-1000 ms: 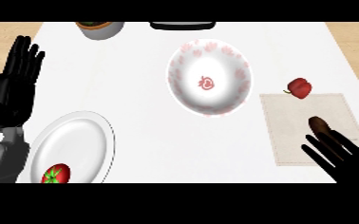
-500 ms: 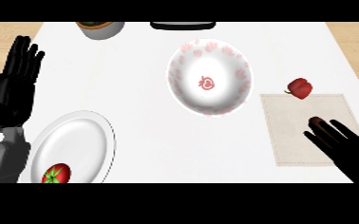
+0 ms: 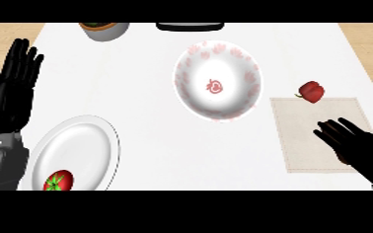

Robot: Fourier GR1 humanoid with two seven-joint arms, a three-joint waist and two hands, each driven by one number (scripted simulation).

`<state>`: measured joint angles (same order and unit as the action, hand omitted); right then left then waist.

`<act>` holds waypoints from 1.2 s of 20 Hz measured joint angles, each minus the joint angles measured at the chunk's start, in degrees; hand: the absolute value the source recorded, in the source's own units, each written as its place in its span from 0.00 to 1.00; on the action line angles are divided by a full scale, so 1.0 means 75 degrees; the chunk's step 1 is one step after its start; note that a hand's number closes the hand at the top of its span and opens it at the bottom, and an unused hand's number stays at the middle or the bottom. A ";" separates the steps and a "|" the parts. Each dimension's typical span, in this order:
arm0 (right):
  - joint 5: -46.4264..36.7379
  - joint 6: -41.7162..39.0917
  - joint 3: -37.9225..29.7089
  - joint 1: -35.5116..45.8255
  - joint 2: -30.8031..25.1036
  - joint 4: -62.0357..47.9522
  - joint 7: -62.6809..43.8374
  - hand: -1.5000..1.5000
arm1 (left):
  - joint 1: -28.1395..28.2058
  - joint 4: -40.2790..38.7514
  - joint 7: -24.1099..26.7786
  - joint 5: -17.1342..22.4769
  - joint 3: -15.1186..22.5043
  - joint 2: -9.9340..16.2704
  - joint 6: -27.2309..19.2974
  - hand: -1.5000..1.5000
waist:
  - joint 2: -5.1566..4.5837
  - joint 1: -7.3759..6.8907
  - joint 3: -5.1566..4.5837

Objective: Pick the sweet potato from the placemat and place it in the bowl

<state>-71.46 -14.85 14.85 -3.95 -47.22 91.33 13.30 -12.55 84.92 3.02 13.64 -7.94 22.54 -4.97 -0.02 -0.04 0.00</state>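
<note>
The white bowl (image 3: 217, 80) with red markings stands in the middle of the counter. To its right lies the beige placemat (image 3: 306, 128). My right hand (image 3: 351, 142) lies over the placemat's right part, fingers spread and pointing up-left, open. The sweet potato is hidden beneath that hand; no part of it shows. My left hand (image 3: 18, 86) rests open at the left edge, fingers up.
A red pepper (image 3: 312, 91) sits at the placemat's far edge. A white plate (image 3: 73, 148) at the lower left carries a tomato (image 3: 58, 181). A grey pot (image 3: 104, 29) and a black object (image 3: 189, 27) stand along the back edge.
My right hand has slid forward and left across the placemat and now covers the brown sweet potato that showed at its fingertips before. The left hand has stayed still.
</note>
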 measured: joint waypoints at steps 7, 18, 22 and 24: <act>-0.0642 0.0052 -0.0137 0.0292 0.0429 -0.0609 0.0428 0.00 | -0.0094 0.0046 -0.0161 -0.0135 -0.0160 -0.0130 0.0098 0.50 | 0.0003 0.0005 0.0000; -0.1533 0.0563 -0.0493 0.0843 0.1207 -0.2046 0.0771 0.00 | -0.0212 -0.0050 -0.0216 -0.0263 -0.0402 -0.0287 0.0347 0.50 | -0.0001 -0.0008 0.0003; -0.1801 0.1157 -0.0711 0.0870 0.1360 -0.2757 0.0809 0.00 | -0.0171 0.0021 -0.0230 -0.0345 -0.0457 -0.0331 0.0370 0.50 | 0.0002 -0.0003 0.0000; -0.1925 0.1120 -0.0808 0.1128 0.1449 -0.3067 0.0799 0.00 | -0.0185 -0.0132 -0.0089 -0.0444 -0.0432 -0.0430 0.0362 0.50 | -0.0001 -0.0004 -0.0002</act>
<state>-85.90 -6.45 8.79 4.52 -36.35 68.32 19.29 -13.94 83.93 2.35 10.31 -11.18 19.32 -2.26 -0.02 -0.07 -0.01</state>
